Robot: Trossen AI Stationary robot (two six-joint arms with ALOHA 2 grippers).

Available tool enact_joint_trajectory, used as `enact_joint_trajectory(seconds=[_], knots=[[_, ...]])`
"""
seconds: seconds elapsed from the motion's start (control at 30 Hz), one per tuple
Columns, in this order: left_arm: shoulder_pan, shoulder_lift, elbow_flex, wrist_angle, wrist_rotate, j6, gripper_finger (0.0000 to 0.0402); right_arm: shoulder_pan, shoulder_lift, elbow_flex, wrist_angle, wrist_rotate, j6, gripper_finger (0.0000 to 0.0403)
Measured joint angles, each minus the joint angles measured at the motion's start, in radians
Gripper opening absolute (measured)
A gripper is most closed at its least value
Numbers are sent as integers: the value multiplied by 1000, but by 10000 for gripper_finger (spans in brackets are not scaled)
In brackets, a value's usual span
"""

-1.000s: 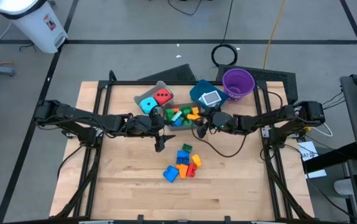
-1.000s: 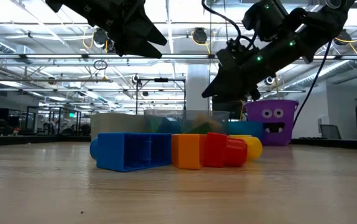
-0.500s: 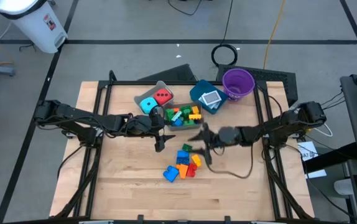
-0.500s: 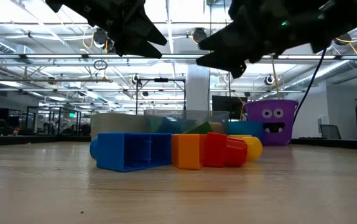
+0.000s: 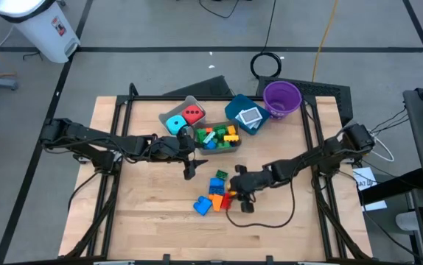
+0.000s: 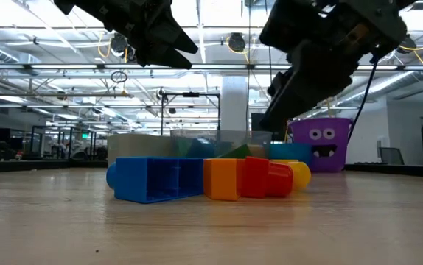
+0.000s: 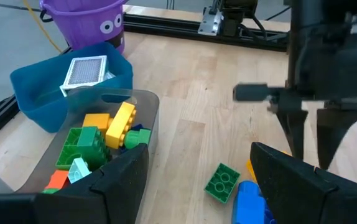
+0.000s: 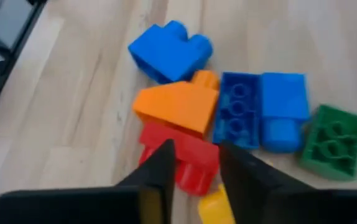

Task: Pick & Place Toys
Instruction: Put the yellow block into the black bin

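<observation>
A loose pile of toy bricks (image 5: pixel 217 193) lies on the wooden table: blue (image 8: pixel 169 50), orange (image 8: pixel 178 106), red (image 8: pixel 191 158), green (image 8: pixel 333 143) and a yellow one. My right gripper (image 5: pixel 233 188) hangs above the pile with its fingers pointing down at a slant. It is open by a narrow gap over the red brick and touches nothing. In the low view it (image 6: pixel 274 118) stays well clear of the bricks. My left gripper (image 5: pixel 189 169) waits open beside the brick bin (image 5: pixel 215 136), with nothing between its fingers.
At the far side stand a grey bin (image 5: pixel 169 112) with a cyan and a red cube, a clear bin (image 7: pixel 144 102) of bricks, a teal bin (image 5: pixel 233 109) with a card (image 7: pixel 86 70), and a purple cup (image 5: pixel 281 97). Bare wood lies toward the near edge.
My right gripper has swung from above the brick bin toward the table's near edge and now hangs over the loose pile. It has turned and tipped further downward on the way. The bricks have not moved.
</observation>
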Motion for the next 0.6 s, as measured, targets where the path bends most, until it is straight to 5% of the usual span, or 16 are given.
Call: enact_joint_trajectory(seconds=[0.23, 0.6], knots=[[0, 0, 0, -5, 0, 0, 285, -54, 20, -1, -157, -126, 27, 6], [0, 0, 0, -9, 0, 0, 285, -59, -38, -2, -285, 210, 3, 4]])
